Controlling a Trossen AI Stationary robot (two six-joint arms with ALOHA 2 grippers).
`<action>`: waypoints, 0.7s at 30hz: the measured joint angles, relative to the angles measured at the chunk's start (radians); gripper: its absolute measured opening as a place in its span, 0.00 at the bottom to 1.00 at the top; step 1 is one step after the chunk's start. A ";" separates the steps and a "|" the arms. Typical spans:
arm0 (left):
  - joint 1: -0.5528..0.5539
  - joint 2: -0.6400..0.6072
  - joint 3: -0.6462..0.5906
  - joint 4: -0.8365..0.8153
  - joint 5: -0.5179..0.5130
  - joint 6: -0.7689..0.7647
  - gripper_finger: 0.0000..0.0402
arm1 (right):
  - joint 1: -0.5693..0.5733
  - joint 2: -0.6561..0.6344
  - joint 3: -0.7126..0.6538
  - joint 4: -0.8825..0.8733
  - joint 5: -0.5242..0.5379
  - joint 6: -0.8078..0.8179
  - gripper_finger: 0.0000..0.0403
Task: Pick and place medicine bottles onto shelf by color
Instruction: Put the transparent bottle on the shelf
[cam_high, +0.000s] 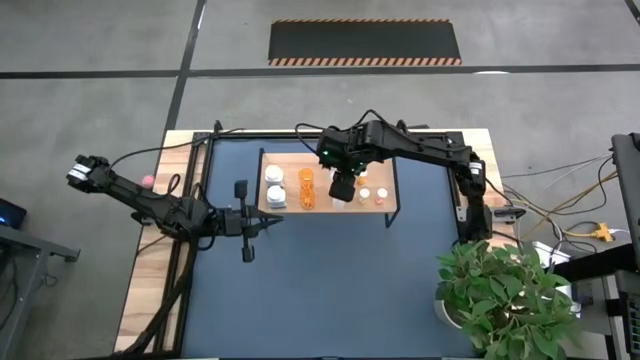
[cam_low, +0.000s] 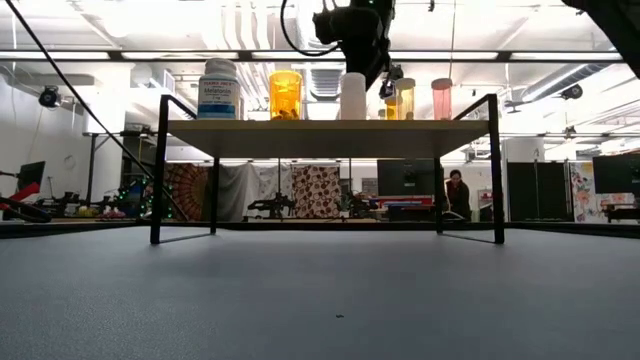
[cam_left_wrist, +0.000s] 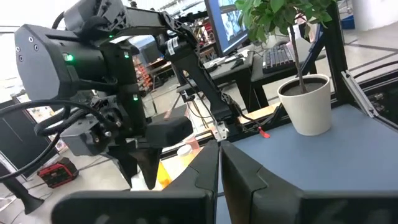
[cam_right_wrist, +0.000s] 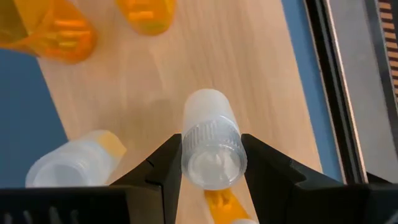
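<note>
The shelf (cam_high: 385, 170), a light-wood board in a black frame, stands at the far middle of the blue table. On it stand two white bottles (cam_high: 274, 186), two orange bottles (cam_high: 306, 188) and two small pale-capped ones (cam_high: 373, 194). My right gripper (cam_right_wrist: 213, 163) reaches down over the board's middle, shut on a white bottle (cam_low: 353, 97). My left gripper (cam_high: 272, 221) is shut and empty, held level just in front of the shelf's left end. My right gripper pinches the white bottle's ribbed cap (cam_right_wrist: 213, 140) between its two fingers (cam_right_wrist: 163, 167), coming from above and slanting down. The bottle stays upright below the fingers. In the low view its base (cam_low: 353, 117) is level with the board; whether it rests there, I cannot tell.
A potted plant (cam_high: 500, 295) stands at the table's near right corner. Cables run along the right edge (cam_high: 540, 210). A pale bottle with an orange end (cam_right_wrist: 74, 165) stands close beside the held one. A person (cam_low: 457, 190) sits in the room behind.
</note>
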 joint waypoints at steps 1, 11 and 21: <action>0.000 0.001 0.000 0.000 0.000 0.000 0.00 | 0.000 0.002 0.000 0.000 -0.008 -0.005 0.34; 0.000 0.001 0.000 0.000 0.000 0.002 0.00 | 0.000 0.002 -0.002 0.001 -0.043 -0.006 0.34; 0.000 0.001 0.000 0.000 0.000 0.002 0.00 | 0.000 0.003 -0.002 0.006 -0.040 -0.007 0.41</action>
